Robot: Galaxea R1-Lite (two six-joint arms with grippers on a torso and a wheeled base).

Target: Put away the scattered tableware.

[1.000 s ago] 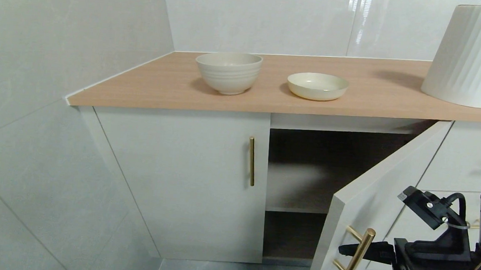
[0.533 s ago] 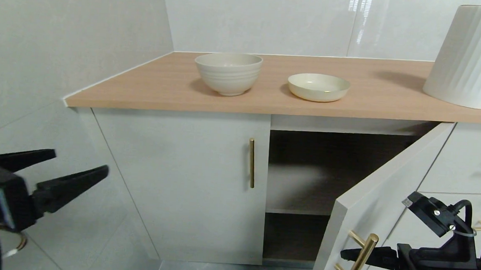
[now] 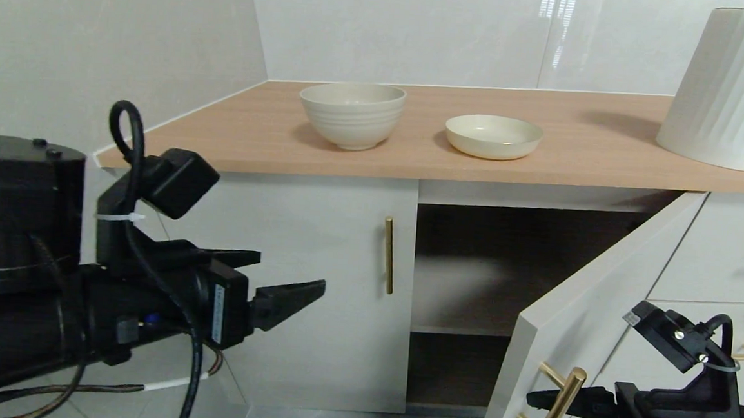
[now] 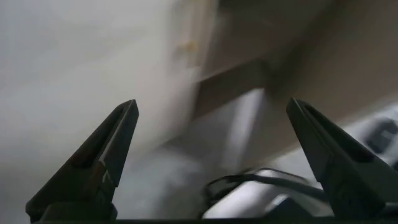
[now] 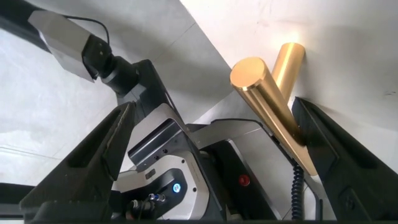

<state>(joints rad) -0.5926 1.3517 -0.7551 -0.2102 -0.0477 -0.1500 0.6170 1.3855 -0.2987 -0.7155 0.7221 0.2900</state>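
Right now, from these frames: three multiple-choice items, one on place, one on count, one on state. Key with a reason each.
1. Where is the shallow dish relative to the deep bowl?
A. inside it
B. to the robot's right of it, apart
C. on the floor

2. How many bowls or dishes stand on the countertop?
A. one
B. two
C. four

3. The cabinet door at the right gripper is:
A. shut
B. taken off
C. swung open

Key:
1 B, both sit on the countertop with bare wood between them.
2 B, just the bowl and the dish.
3 C, it angles outward and the dark shelves show behind it.
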